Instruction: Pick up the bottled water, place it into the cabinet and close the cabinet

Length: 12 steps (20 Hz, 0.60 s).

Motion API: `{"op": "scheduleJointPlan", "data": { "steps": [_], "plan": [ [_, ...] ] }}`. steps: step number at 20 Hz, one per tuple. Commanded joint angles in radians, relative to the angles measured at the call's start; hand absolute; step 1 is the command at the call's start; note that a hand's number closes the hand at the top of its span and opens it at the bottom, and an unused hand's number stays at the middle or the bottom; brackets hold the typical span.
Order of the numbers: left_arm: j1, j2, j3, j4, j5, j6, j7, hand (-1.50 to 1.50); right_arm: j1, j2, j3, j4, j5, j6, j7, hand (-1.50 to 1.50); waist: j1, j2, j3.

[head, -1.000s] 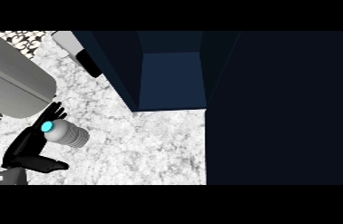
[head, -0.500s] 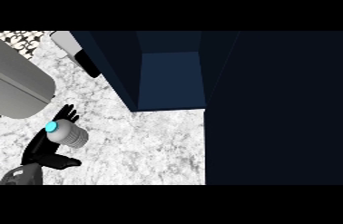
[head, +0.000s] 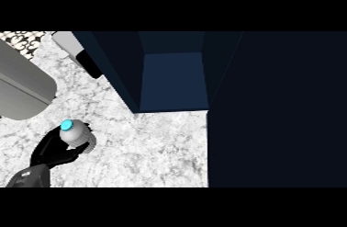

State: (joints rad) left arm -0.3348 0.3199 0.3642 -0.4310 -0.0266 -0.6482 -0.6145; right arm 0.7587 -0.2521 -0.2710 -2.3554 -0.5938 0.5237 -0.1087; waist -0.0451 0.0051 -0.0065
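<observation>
The bottled water (head: 76, 133), a pale bottle with a cyan cap, stands at the lower left of the marble counter (head: 149, 148). My left hand (head: 55, 150) comes in from the lower left corner, its fingers and thumb curled round the bottle's lower side. The open cabinet (head: 173, 79) shows a dark blue inside at the top middle, up and to the right of the bottle. Its dark door (head: 278, 111) fills the right side of the view. My right hand does not show.
A large grey rounded object (head: 20, 86) lies at the left edge, above the bottle. A small white and black thing (head: 76, 50) sits beside the cabinet's left wall. Bare marble stretches between the bottle and the cabinet.
The hand and the bottle have shifted a little to the right, toward the cabinet. More of the forearm now shows at the lower left corner.
</observation>
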Motion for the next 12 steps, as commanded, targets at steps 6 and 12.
{"op": "scheduleJointPlan", "data": {
  "steps": [6,12],
  "plan": [
    [-0.001,-0.017,-0.019,0.015,0.034,-0.183,-0.113,1.5,0.065,-0.001,-0.017,-0.199,-0.081,-0.064,0.05,-1.5,0.014,-0.002,0.0],
    [0.033,-0.03,0.089,-0.011,0.137,0.009,-0.154,1.5,0.113,-0.019,-0.058,-0.158,-0.107,-0.022,0.004,-1.5,0.024,-0.007,0.002]
  ]
}}
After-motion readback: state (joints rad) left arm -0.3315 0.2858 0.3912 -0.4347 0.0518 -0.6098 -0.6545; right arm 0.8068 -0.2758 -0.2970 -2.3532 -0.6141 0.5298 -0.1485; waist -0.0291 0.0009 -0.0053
